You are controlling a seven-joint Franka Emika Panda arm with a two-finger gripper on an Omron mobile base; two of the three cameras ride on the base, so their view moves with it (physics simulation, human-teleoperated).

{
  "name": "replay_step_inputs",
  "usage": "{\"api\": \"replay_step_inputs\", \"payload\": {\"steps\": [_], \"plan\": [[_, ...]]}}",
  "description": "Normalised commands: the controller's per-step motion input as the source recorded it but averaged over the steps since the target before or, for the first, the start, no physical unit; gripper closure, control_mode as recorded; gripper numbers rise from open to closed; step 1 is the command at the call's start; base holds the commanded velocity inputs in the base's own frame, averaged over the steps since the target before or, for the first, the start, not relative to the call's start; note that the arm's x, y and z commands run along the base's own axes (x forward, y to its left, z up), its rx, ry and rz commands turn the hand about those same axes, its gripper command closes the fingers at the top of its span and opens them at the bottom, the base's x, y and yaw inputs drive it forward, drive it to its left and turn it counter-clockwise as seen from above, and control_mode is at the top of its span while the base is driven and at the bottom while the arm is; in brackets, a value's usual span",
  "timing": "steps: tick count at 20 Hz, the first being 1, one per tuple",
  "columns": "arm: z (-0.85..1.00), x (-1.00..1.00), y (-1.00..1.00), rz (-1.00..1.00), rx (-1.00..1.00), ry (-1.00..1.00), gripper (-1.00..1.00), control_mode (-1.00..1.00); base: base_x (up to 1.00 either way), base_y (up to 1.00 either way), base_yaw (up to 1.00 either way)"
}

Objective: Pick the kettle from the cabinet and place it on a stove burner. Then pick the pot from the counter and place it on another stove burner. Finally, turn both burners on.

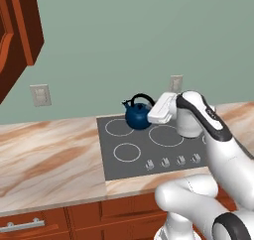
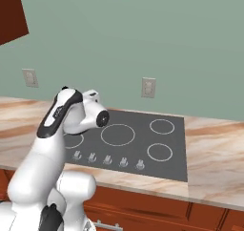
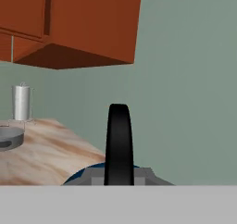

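Observation:
The small dark-blue kettle (image 1: 137,116) is over the back of the dark cooktop (image 1: 139,159), between the back-left burner (image 1: 119,127) and the large burner (image 1: 166,135). I cannot tell whether it rests on the glass. My gripper (image 1: 151,112) reaches it from the right and is shut on its black arched handle (image 3: 119,140), which stands upright between the fingertips in the hand view. The grey pot (image 3: 7,137) lies on the marble counter (image 3: 51,153) far off to the left in that view. In the right base view the arm hides the kettle.
A reddish-brown wall cabinet (image 3: 74,24) hangs above the counter, and an upright paper-towel roll (image 3: 21,102) stands behind the pot. Small grey knobs (image 1: 171,160) line the cooktop's front edge. Wall outlets (image 1: 40,95) sit on the green wall. Drawers (image 1: 30,225) lie below.

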Motion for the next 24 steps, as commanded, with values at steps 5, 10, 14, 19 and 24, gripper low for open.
{"api": "replay_step_inputs", "payload": {"steps": [5,10,14,19,24], "plan": [[-0.31,0.27,0.00,0.08,-0.01,0.00,1.00,-1.00,0.00,0.00,0.00],[-0.17,0.29,0.00,0.07,0.00,0.00,1.00,-1.00,0.00,0.00,0.00],[-0.11,0.10,0.00,0.04,0.00,0.00,1.00,-1.00,0.00,0.00,0.00],[-0.11,0.14,0.07,0.02,0.00,0.00,1.00,-1.00,0.00,0.00,0.00],[-0.07,0.18,0.14,0.00,0.00,0.00,1.00,-1.00,0.00,0.00,0.00]]}}
